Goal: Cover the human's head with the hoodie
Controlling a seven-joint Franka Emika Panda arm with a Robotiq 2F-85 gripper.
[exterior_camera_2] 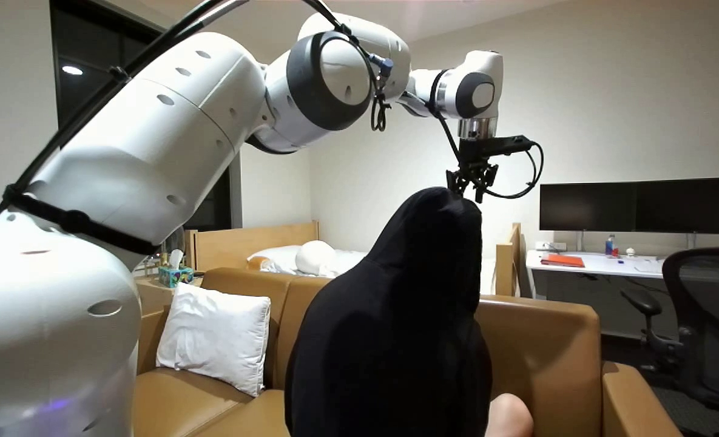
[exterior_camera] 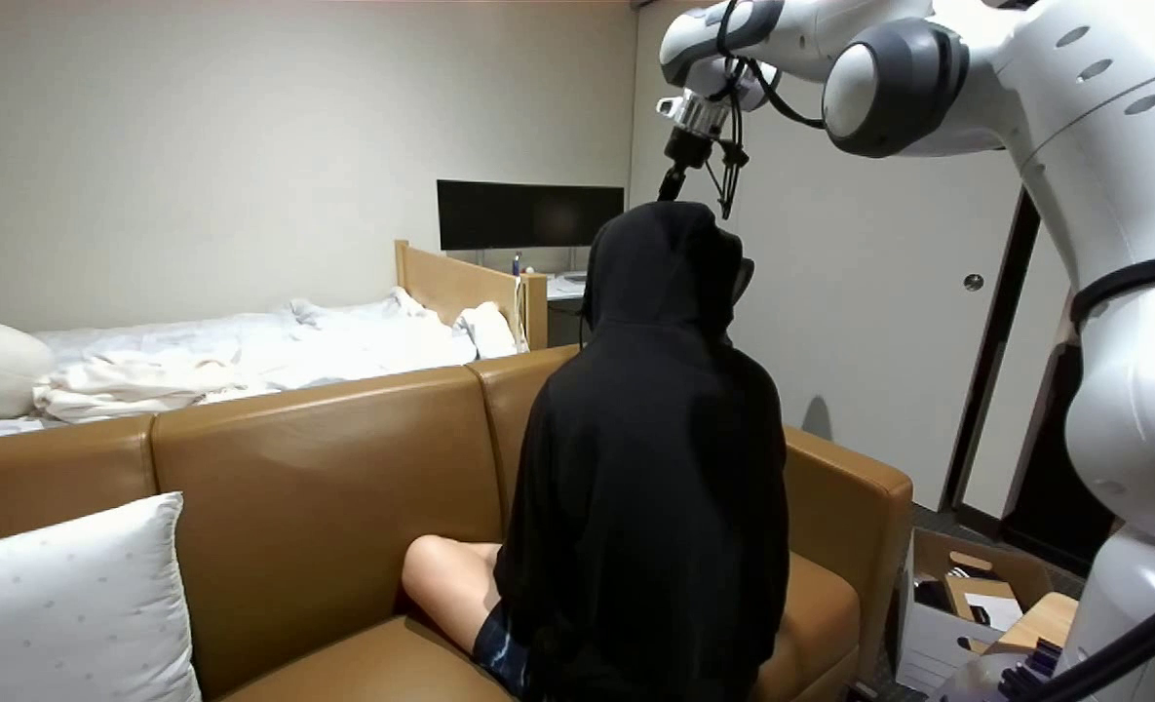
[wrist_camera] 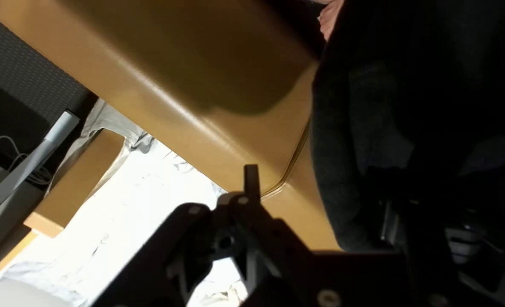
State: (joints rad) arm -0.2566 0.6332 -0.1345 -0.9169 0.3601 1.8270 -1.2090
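A person sits on the sofa with their back to the camera in an exterior view; a bare knee (exterior_camera: pixel 436 570) shows. They wear a black hoodie (exterior_camera: pixel 655 468), also in an exterior view (exterior_camera_2: pixel 383 346) and at the right of the wrist view (wrist_camera: pixel 337 111). Its hood (exterior_camera: pixel 650 268) is up over the back and top of the head; the head itself is almost wholly hidden. My gripper (exterior_camera: pixel 670 190) is just above the hood's top front. In an exterior view, the gripper (exterior_camera_2: pixel 468 195) has its fingers apart. In the wrist view, the gripper (wrist_camera: pixel 320 175) is open, one finger against dark cloth; contact is unclear.
The brown sofa (exterior_camera: pixel 324 468) has a white cushion (exterior_camera: pixel 70 604). Behind it are a bed (exterior_camera: pixel 246 341) and a monitor (exterior_camera: pixel 528 214). A box (exterior_camera: pixel 938 634) stands beside the sofa arm. A desk (exterior_camera_2: pixel 602 267) and office chair (exterior_camera_2: pixel 711 328) stand beyond.
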